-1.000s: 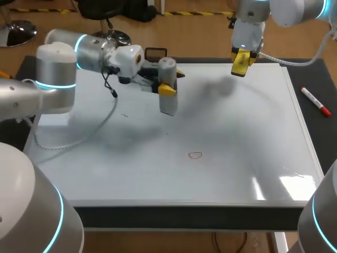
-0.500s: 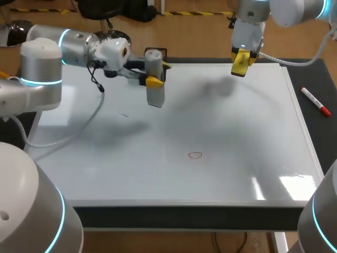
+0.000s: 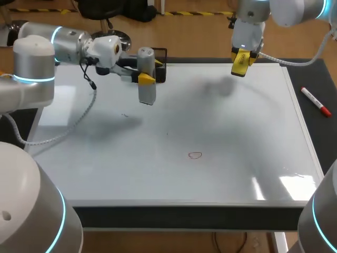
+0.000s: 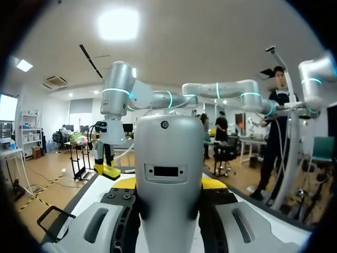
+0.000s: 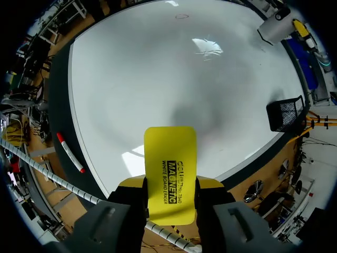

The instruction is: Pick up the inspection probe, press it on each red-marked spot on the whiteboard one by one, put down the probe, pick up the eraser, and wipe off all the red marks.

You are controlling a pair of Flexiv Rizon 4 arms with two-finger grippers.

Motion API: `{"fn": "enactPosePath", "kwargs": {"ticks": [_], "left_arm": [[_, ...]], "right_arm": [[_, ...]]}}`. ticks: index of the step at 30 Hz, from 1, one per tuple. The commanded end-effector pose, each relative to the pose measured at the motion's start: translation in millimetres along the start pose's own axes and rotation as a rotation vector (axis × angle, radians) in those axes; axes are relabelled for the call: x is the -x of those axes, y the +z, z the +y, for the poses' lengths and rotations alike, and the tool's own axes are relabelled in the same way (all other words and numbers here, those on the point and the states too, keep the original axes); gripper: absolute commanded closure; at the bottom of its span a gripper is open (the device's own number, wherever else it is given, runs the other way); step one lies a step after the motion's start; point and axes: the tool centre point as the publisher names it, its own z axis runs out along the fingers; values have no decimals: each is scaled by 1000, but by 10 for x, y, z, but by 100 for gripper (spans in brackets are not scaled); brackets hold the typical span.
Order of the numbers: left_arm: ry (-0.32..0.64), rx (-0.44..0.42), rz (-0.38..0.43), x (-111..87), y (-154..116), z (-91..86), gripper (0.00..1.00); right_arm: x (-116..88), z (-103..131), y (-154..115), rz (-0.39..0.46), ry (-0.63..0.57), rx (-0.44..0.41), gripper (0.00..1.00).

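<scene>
left gripper (image 3: pixel 151 71) clamps the grey probe (image 3: pixel 147 93) upright above the whiteboard's (image 3: pixel 237 137) far left part. right gripper (image 3: pixel 243 56) grips the yellow eraser (image 3: pixel 239 65) over its far edge. one red mark (image 3: pixel 195 155) lies near the middle.

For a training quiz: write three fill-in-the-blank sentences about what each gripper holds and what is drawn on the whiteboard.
The grey probe is clamped in the ____ gripper.
The right gripper is shut on a ____ eraser.
The whiteboard carries just ____ red mark.
Missing words: left; yellow; one.
</scene>
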Motion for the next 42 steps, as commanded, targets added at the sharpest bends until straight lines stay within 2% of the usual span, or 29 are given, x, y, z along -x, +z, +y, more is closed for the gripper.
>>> {"fn": "enactPosePath", "kwargs": {"ticks": [1, 9, 16, 34, 42], "left_arm": [[4, -17, -17, -11, -140, 39, 100], [2, -26, -48, -9, -277, 85, 100], [9, -32, -75, -16, -281, 85, 100], [9, -32, -75, -16, -281, 85, 100], [9, -32, -75, -16, -281, 85, 100]], "right_arm": [[-2, -4, -12, 4, -2, -2, 100], [-2, -4, -12, 4, -2, -2, 100], [-2, -4, -12, 4, -2, -2, 100], [-2, -4, -12, 4, -2, -2, 100], [135, 364, -8, 5, -84, 1, 100]]}}
